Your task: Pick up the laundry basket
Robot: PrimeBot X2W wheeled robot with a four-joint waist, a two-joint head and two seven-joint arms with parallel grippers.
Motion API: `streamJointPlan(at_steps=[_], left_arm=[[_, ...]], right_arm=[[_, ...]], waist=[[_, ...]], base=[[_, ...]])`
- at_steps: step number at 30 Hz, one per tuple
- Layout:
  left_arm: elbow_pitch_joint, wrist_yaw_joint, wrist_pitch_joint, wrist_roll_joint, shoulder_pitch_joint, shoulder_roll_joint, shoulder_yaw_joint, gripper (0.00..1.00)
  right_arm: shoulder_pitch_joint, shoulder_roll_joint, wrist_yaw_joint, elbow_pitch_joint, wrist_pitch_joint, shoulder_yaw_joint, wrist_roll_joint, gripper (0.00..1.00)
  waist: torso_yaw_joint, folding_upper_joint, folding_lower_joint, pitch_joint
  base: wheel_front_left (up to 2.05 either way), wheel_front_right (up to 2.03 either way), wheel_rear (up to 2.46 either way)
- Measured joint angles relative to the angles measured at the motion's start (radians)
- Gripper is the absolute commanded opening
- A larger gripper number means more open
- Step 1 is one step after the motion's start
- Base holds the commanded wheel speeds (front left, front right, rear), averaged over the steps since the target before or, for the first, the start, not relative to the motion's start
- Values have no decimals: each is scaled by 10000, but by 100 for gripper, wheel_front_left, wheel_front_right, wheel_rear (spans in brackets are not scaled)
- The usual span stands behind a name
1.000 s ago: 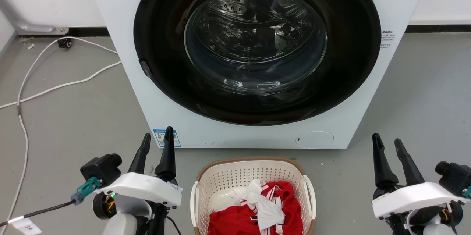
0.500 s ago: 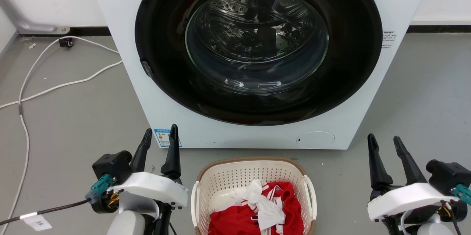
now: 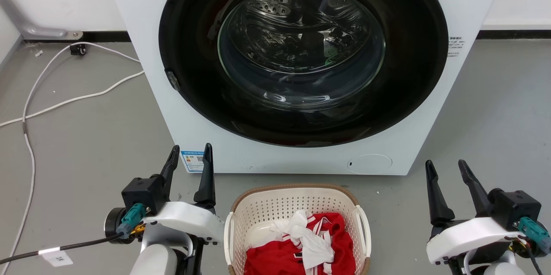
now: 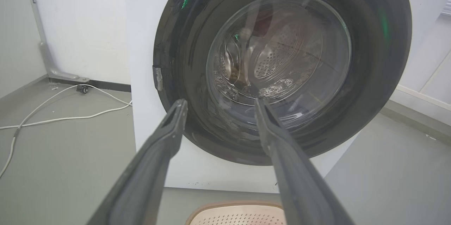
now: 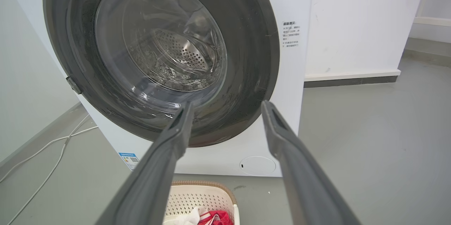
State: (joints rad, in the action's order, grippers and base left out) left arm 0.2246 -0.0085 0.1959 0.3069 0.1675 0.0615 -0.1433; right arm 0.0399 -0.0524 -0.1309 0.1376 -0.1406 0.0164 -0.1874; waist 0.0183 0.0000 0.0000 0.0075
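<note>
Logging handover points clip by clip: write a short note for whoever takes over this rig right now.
Left tool: open, empty, just left of the laundry basket.
Right tool: open, empty, farther off on the basket's right.
Basket: on the floor in front of the washing machine, red and white clothes inside.
Done: nothing gripped yet.
Left: bring the tools to the side handles, grip, lift.
</note>
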Motion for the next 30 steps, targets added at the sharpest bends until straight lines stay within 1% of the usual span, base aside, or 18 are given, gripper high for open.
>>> streamJointPlan(at_steps=[19, 30], left_arm=[[12, 222, 374, -1496, 46, 0, -226, 100], [63, 320, 554, -2213, 80, -8, -314, 100]], right_arm=[[-43, 2, 0, -190, -94, -8, 1655, 100], [-48, 2, 0, -278, -330, 4, 2245, 100]], waist=[[53, 0, 0, 79], [62, 0, 0, 138]], base=[[0, 0, 0], [0, 0, 0]])
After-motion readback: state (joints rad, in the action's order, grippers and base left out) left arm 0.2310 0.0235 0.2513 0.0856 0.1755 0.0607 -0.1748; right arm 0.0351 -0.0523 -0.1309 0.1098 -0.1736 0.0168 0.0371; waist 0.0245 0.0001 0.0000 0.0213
